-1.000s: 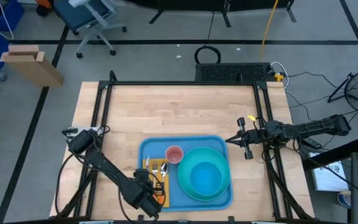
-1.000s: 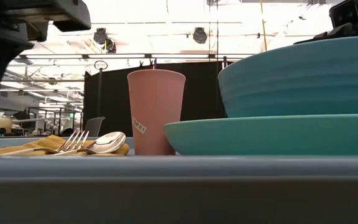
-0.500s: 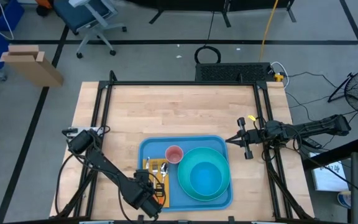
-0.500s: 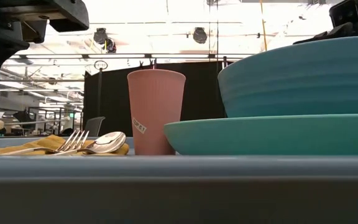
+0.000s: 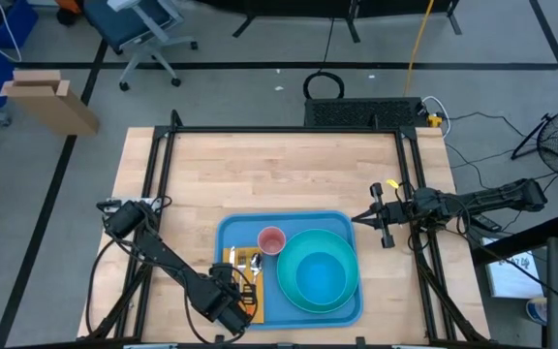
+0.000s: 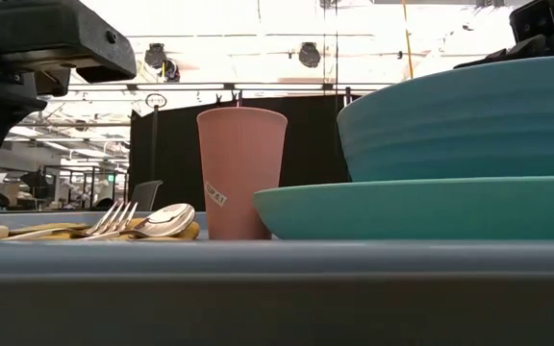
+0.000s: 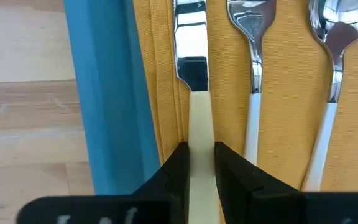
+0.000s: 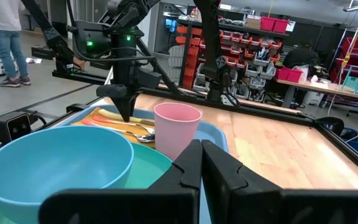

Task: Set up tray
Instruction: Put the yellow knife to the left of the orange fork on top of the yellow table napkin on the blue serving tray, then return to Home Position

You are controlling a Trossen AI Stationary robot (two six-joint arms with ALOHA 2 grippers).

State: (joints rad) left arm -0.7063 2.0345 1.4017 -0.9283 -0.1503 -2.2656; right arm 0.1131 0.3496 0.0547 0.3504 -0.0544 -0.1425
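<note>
The blue tray (image 5: 229,229) lies near the table's near edge. On it are a yellow napkin (image 7: 284,74), a pink cup (image 5: 272,239) and a turquoise plate (image 5: 352,291) with a blue bowl (image 5: 318,271) in it. A knife (image 7: 191,37), a fork (image 7: 253,62) and a spoon (image 7: 334,56) lie side by side on the napkin. My left gripper (image 7: 201,165) stands over the tray's left near part (image 5: 226,305), shut on the knife. My right gripper (image 5: 361,218) waits shut beyond the tray's right far corner. My left gripper pinches the knife's cream handle (image 7: 201,134) between its two fingers, just behind the blade. The fingers (image 7: 179,165) come from above, pointing down, one on each long side of the handle. The knife lies level along the napkin, next to the tray's left rim (image 7: 98,93).
Bare wooden table (image 5: 279,174) stretches from the tray to the far edge. Black frame rails (image 5: 158,174) run along the table's left and right sides. The cup (image 6: 241,173) stands upright between the cutlery and the plate (image 6: 421,207).
My left gripper has lowered slightly. In the low view the knife's cream handle end now shows lying on the napkin at the picture's left. The right arm has kept still.
</note>
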